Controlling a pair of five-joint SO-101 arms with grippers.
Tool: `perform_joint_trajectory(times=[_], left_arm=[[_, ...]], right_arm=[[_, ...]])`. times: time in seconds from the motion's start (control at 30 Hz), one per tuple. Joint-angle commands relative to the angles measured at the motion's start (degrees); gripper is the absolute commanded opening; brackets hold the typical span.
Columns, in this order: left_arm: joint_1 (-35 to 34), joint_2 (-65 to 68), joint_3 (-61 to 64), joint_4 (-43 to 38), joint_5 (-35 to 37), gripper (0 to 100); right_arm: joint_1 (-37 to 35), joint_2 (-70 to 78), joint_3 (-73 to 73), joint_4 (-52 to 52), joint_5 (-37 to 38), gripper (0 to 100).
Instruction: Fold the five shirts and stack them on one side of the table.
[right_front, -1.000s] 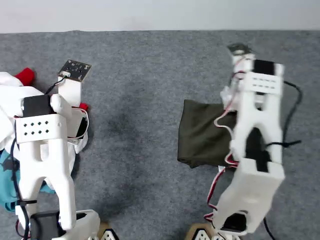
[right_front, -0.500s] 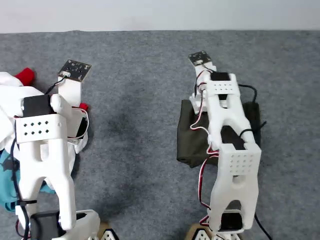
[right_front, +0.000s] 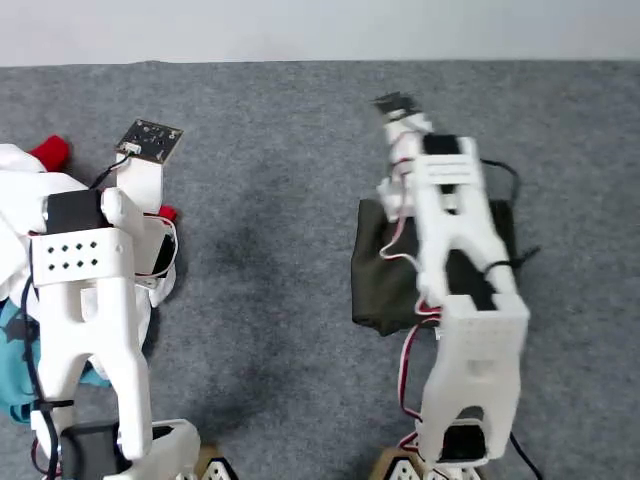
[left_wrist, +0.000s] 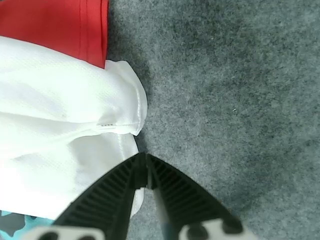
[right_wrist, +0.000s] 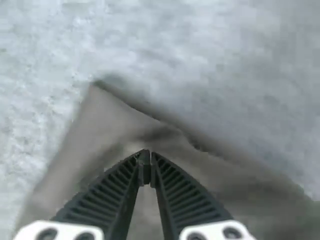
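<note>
High view: right arm (right_front: 455, 230) outstretched over olive shirt (right_front: 380, 285), its pincer (right_wrist: 145, 159) closed, empty.

Shirt pile (right_front: 12, 175) at left edge of the table (right_front: 270, 130) (under the left arm (right_front: 85, 290)), folded shirt (right_front: 380, 270) right of centre.

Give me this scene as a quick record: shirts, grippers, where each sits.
folded: dark olive shirt, on the right side of the grey table
pile: white shirt, red shirt, teal shirt, heaped at the left edge
left gripper: shut, beside the white shirt's edge
right gripper: shut, over the dark olive shirt near a corner
</note>
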Motion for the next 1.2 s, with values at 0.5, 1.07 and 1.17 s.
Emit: perform_joint_trajectory(times=[0.5,1.07,1.17], left_arm=[[0.18,-0.18,-0.04,-1.67,-0.18,1],[0.18,-0.26,-0.04,-1.32,-0.09,1],[0.09,-0.35,-0.04,-1.32,-0.09,1]], right_arm=[[24.31,2.15,-3.16,9.98,7.74,0.9],[9.45,-4.18,-3.16,-1.98,7.47,0.9],[9.71,-1.01,-3.16,-3.56,7.47,0.9]])
